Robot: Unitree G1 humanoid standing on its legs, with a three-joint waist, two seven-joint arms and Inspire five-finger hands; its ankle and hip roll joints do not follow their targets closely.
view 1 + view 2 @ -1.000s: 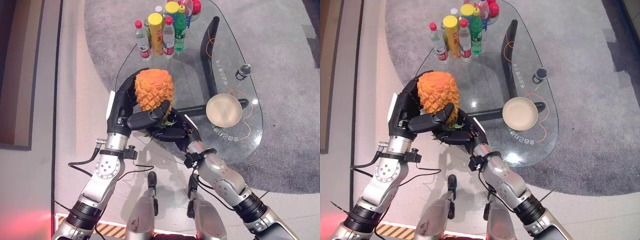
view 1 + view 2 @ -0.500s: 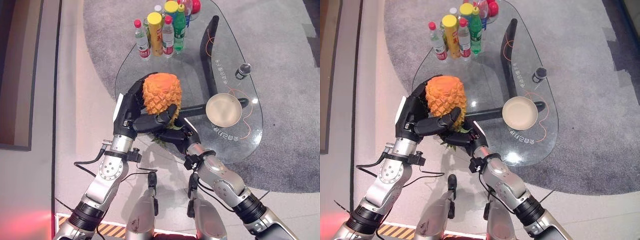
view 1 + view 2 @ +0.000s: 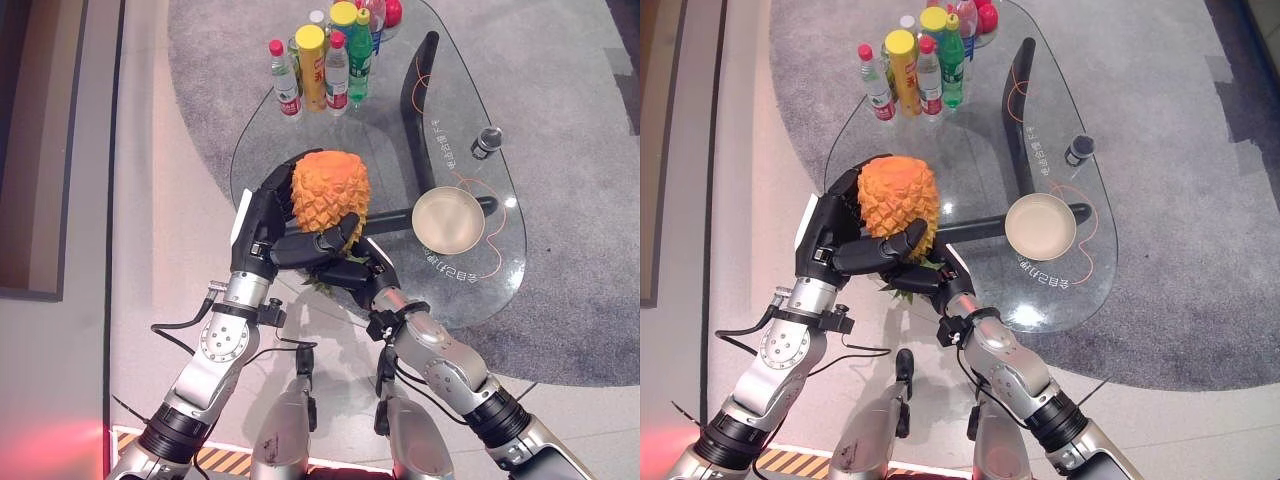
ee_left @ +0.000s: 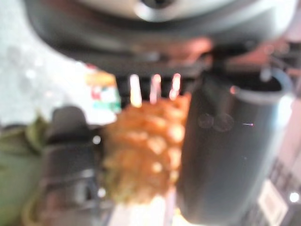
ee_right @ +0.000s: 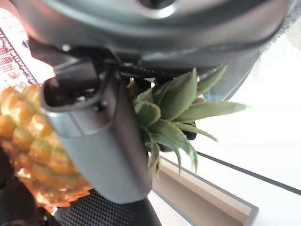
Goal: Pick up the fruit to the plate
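One pineapple [image 3: 330, 198], two hands, one plate [image 3: 448, 221].

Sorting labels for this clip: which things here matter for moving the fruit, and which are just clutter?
Part of the job:
pineapple, gripped by the left hand and right hand
plate on the glass table

Lying about:
bottles at the table's far end
small dark can beyond the plate
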